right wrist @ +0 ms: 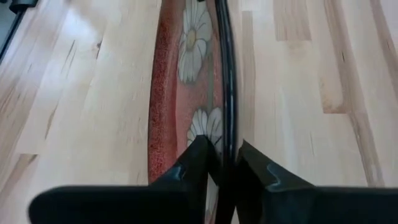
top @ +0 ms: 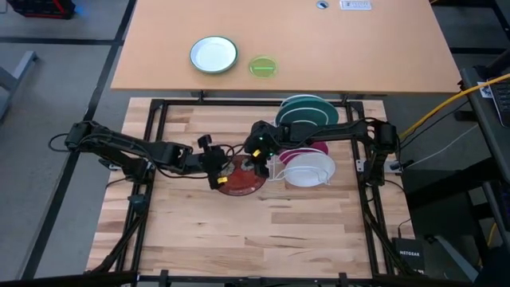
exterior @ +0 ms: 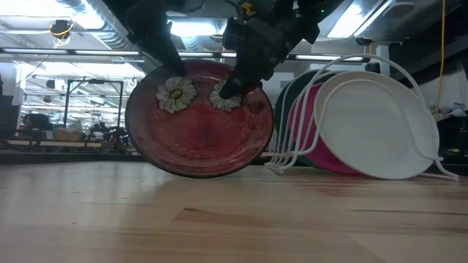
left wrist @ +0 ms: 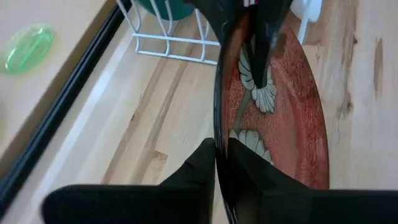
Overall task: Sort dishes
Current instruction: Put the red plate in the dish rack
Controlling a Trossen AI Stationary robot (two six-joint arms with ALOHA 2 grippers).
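Observation:
The dark red speckled bowl [exterior: 199, 120], with white daisies inside, stands on edge near the table's middle, its inside toward the near edge. My left gripper [top: 217, 169] is shut on its upper rim on the left. My right gripper [top: 256, 162] is shut on the upper rim on the right. The teal plate [top: 307, 110], the magenta-pink plate [top: 306, 150] and the white plate [top: 312, 170] stand on edge in a white wire rack [exterior: 281, 164] just right of the bowl. My left gripper pinches the bowl's rim [left wrist: 216, 134] at its upper left, one finger on the daisy-painted inside and one on the back. It comes slanting down from the table's left. The bowl stands on edge below the fingers; whether its lower rim [exterior: 197, 174] touches the table, I cannot tell. My right gripper pinches the bowl's rim [right wrist: 225, 124] at its upper right, one finger on the inside by a daisy [exterior: 225, 98] and one on the back. It comes slanting down from the table's right. The bowl stands upright, slightly tilted, below the fingers.
A white plate with a green rim [top: 213, 55] and a small lime-green dish [top: 262, 66] lie on the tan table beyond the far edge. The rack's wires stand close to the bowl's right side. Bare wood [top: 239, 231] lies toward the near edge.

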